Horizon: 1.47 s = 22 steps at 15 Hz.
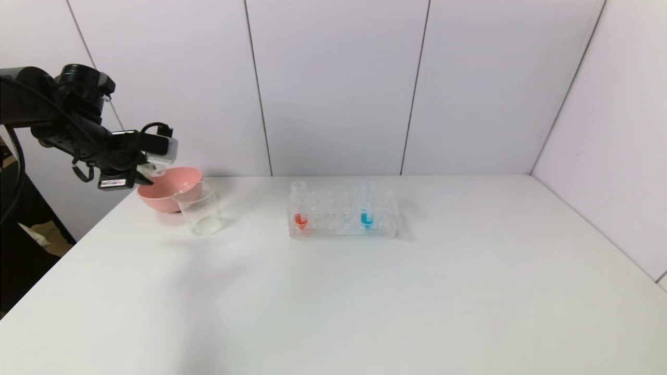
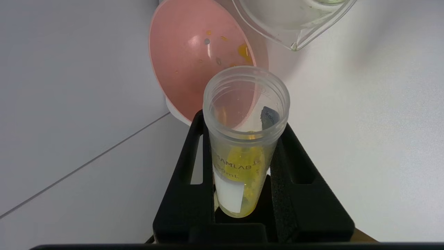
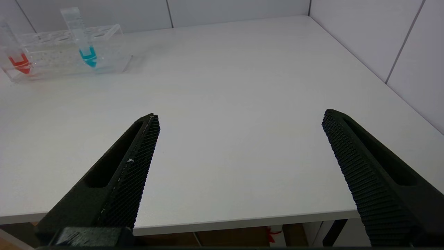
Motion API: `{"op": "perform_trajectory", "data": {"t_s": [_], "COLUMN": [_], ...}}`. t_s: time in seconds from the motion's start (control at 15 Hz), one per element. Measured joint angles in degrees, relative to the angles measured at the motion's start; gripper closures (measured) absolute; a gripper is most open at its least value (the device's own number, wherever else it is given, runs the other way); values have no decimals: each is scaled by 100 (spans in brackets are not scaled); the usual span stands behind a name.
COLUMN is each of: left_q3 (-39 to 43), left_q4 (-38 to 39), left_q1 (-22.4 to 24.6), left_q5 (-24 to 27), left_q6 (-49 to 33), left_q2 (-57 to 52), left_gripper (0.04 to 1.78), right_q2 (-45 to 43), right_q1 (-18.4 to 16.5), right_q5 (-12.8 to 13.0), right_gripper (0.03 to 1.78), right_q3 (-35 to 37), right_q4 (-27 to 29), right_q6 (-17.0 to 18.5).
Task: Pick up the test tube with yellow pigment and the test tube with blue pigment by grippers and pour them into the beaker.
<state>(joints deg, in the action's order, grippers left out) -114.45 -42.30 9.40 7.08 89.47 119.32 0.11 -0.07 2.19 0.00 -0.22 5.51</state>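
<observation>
My left gripper (image 2: 242, 121) is shut on the test tube with yellow pigment (image 2: 242, 152), tilted with its mouth over the pink bowl (image 2: 194, 52). In the head view the left gripper (image 1: 151, 169) hovers at the bowl's (image 1: 169, 195) left rim, and the tube (image 1: 159, 167) barely shows. The clear beaker (image 1: 200, 211) stands just in front of the bowl; its lip shows in the left wrist view (image 2: 295, 21). The test tube with blue pigment (image 1: 367, 205) stands in the rack, also in the right wrist view (image 3: 83, 41). My right gripper (image 3: 239, 121) is open and empty above the table's near edge.
The clear rectangular rack (image 1: 344, 216) sits mid-table and also holds a red-liquid tube (image 1: 300, 205). The pink bowl holds yellow drops and smears (image 2: 242, 52). White walls close the back and right of the white table (image 1: 417, 302).
</observation>
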Motion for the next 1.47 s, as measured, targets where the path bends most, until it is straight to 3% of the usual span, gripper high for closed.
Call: {"op": "perform_trajectory", "data": {"t_s": [0.27, 1.47], "left_q3": [0, 0], "left_q4": [-441, -428], "left_q1": [-22, -160], "left_q5": [-190, -716], "left_q6": [-240, -276], "left_q2": [-99, -102], "left_gripper": [135, 135], "right_q2": [0, 0], "right_q1": [0, 0], "right_q5": [0, 0], "right_gripper": [10, 10], "right_q3": [0, 0], "right_q4": [0, -2], "right_q6": [0, -2]}}
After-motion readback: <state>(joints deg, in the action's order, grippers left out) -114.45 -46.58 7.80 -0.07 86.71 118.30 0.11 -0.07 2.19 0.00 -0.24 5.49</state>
